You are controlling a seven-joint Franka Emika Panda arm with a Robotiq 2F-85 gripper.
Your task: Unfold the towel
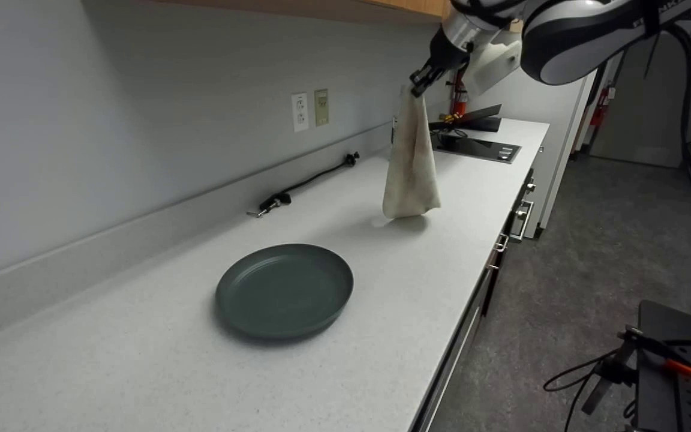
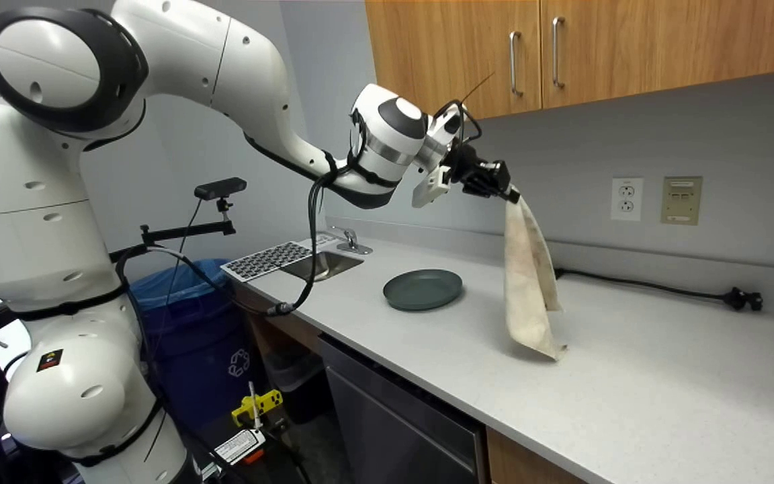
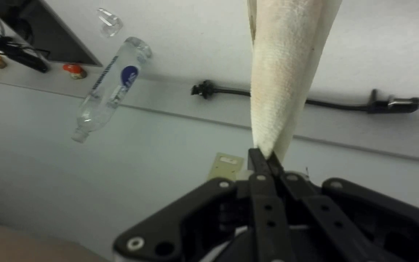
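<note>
The towel [image 2: 523, 282] is pinched at its upper end by the gripper [image 3: 266, 156] and hung below it. It is judged light, soft and limp; a loose corner [image 2: 552, 349] beneath is probably best grasped next.

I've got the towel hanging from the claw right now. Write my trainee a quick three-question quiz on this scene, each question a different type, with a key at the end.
1. True or false: the claw is shut on the towel.

2. Multiple choice: what colour is the plate?
a) white
b) dark green
c) red

3. Fill the gap: in the wrist view, a clear ____ with blue print shows to the left of the towel in the picture.

Key:
1. True; the towel's upper end is pinched in the claw and the rest hangs down.
2. b
3. bottle
</note>
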